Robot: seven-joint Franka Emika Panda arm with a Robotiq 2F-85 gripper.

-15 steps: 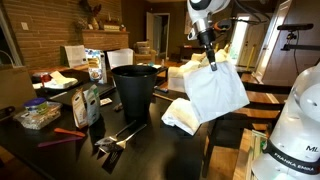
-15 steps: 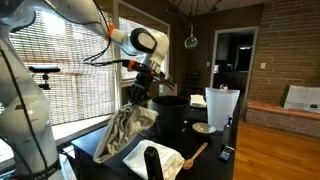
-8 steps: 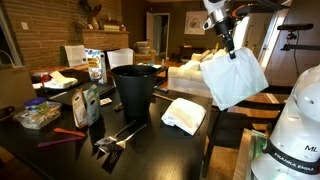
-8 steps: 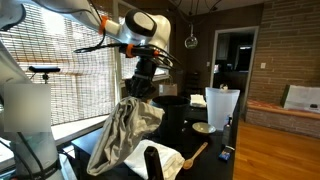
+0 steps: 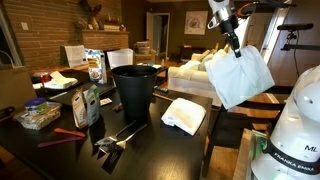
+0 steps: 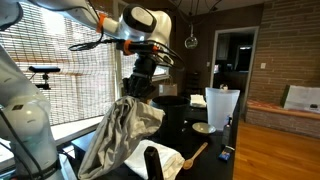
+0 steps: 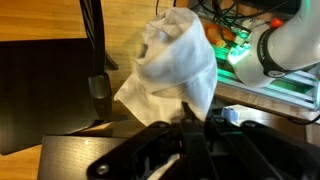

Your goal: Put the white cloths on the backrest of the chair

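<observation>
Beyond the right edge of the dark table (image 5: pixel 150 150), in an exterior view, the gripper (image 5: pixel 235 48) is raised high with one hanging cloth (image 5: pixel 243 78) pinched at its top edge. The fingers are closed tight on the fabric. The rest of the cloth drapes freely below, touching nothing.

In an exterior view, the same gripper (image 6: pixel 140 92) points downward and the hanging cloth (image 6: pixel 120 135) falls in loose folds in front of the window blinds (image 6: pixel 70 90).

The wrist view shows the gripper (image 7: pixel 190 115) clamped on a bunched corner, with the hanging cloth (image 7: pixel 175 60) spread over wooden floor (image 7: pixel 60 20).

A folded cloth (image 5: pixel 184 114) lies flat on the table, near a black bin (image 5: pixel 135 88) and apart from the gripper.
</observation>
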